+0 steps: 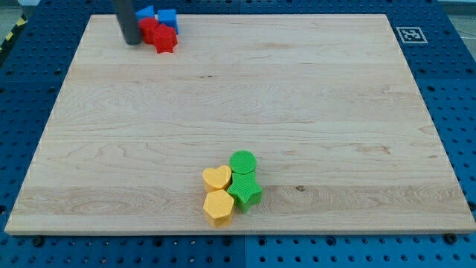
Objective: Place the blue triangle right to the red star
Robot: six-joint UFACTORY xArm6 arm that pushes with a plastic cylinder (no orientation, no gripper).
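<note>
My tip point(133, 42) sat just left of red star point(164, 40), touching cluster's left edge. Blue triangle point(146, 13) lay up-left of red star, half hidden behind rod. No fingers; nothing grasped.

The rod point(128, 18) runs off the view's top and hides part of the blue triangle point(146, 13)

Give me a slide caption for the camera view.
My tip sits left of a red and blue cluster at the board's top; yellow and green blocks lie near the bottom.
</note>
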